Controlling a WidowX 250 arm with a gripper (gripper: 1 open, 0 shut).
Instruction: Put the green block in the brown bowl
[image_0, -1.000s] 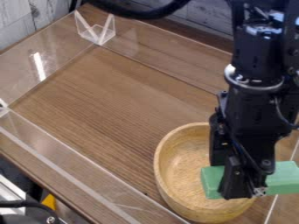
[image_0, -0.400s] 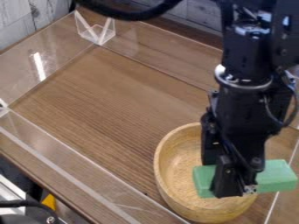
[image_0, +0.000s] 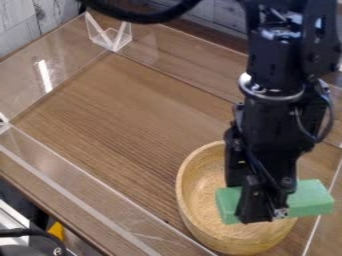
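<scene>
Hanging over the brown bowl (image_0: 238, 205), the black robot arm (image_0: 281, 100) points its gripper (image_0: 261, 205) almost straight down and has it clenched on the green block (image_0: 278, 203). The block sits above the bowl's inside, toward the bowl's right half, clear of the bowl's floor as far as the view lets one judge. Its long axis runs roughly level, from lower left to upper right in the picture, with the right end a little higher and reaching out over the bowl's right rim. The broad face of the block looks toward the camera.

The gripper's fingers cross the middle of the block, so the block shows as two green patches, one to each side of the black metal; how far the fingers wrap round the back cannot be made out. The arm also covers the far right part of the bowl's rim, and the bowl's lower edge comes close to the bottom of the frame.

The bowl rests on the wooden tabletop (image_0: 134, 100), which fills the space to the bowl's left and behind it. A low clear plastic wall (image_0: 80, 195) runs along the tabletop's edge to the left of the bowl, and a small clear plastic stand (image_0: 108, 33) is well apart from the bowl, up at the far left. The top of the arm is cut off by the upper edge of the picture.
</scene>
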